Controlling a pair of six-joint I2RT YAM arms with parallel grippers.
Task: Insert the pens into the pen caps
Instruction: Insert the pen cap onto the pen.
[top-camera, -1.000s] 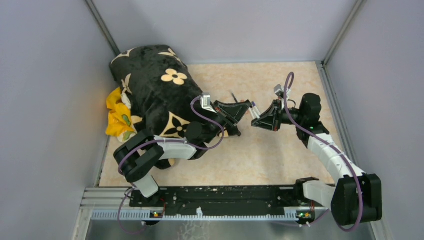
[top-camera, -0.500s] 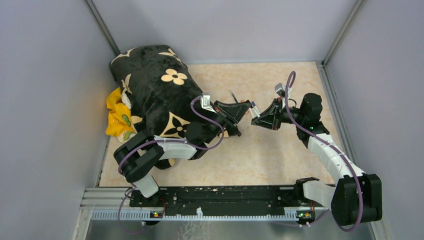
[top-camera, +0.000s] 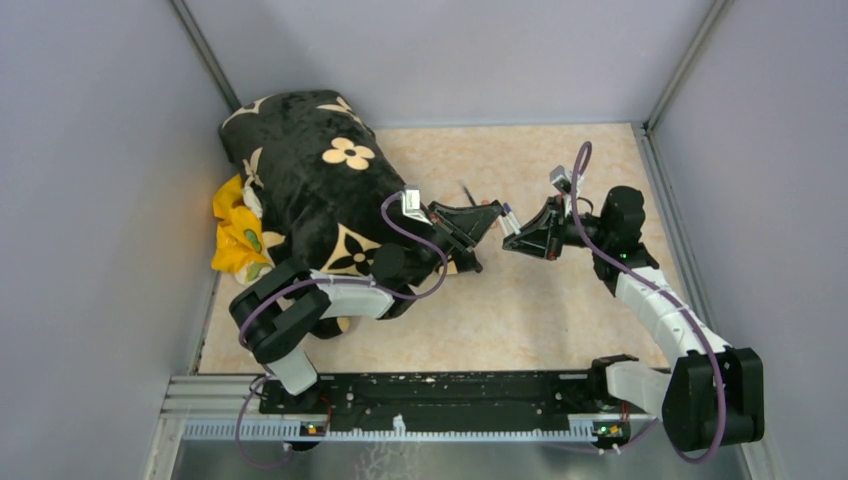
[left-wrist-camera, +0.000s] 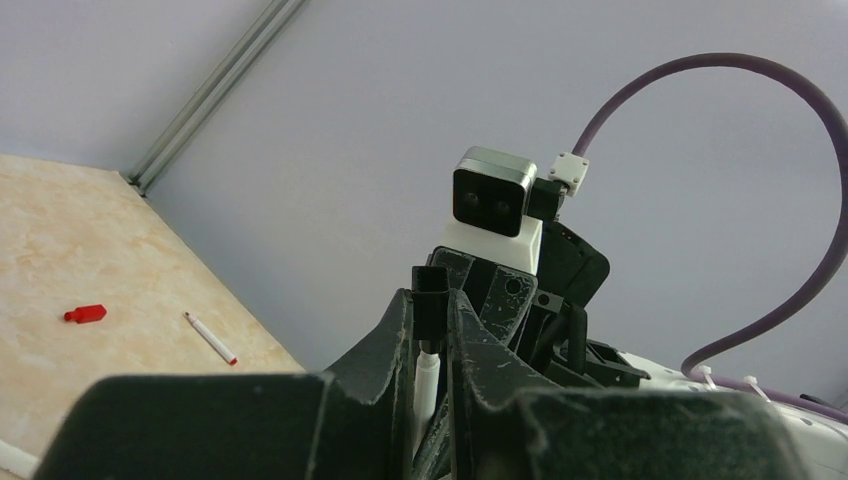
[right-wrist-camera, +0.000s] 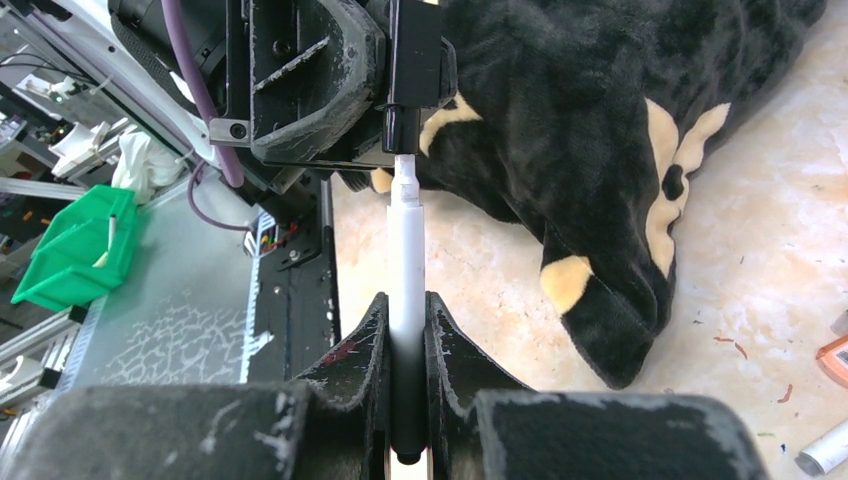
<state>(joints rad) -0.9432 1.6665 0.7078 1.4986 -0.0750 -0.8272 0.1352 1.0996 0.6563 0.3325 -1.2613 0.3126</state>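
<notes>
A crumpled yellow cloth (top-camera: 238, 232) is tucked against the left side of the black plush (top-camera: 310, 180), a dark, cream-flowered bundle lying on the beige table (top-camera: 520, 310); the left arm reaches across the near right part of the plush, and the left gripper (top-camera: 490, 212) hangs off the table just to the right of the plush; in the left wrist view that gripper (left-wrist-camera: 431, 300) has its fingers pressed onto a black cap (left-wrist-camera: 431, 285), pinching it with its open end facing the other arm; right of it, further from the plush, the right gripper (top-camera: 510, 222) faces it nose to nose; in the right wrist view the right gripper (right-wrist-camera: 406, 310) is clamped on the barrel of a white marker (right-wrist-camera: 406, 250), which points straight at the black cap (right-wrist-camera: 415, 60); the marker's narrow tip meets the cap's mouth, though how far in it sits I cannot tell.

On the table well to the right of the plush, the left wrist view shows a loose red cap (left-wrist-camera: 86, 314) and, beside it but apart, a thin pen (left-wrist-camera: 210, 338); the right wrist view shows a flat orange-edged object (right-wrist-camera: 832, 358) and a second white marker (right-wrist-camera: 825, 450) lying near the plush's lower corner, not touching it; a green bin (right-wrist-camera: 70, 245) sits off the table, well away from the plush.
</notes>
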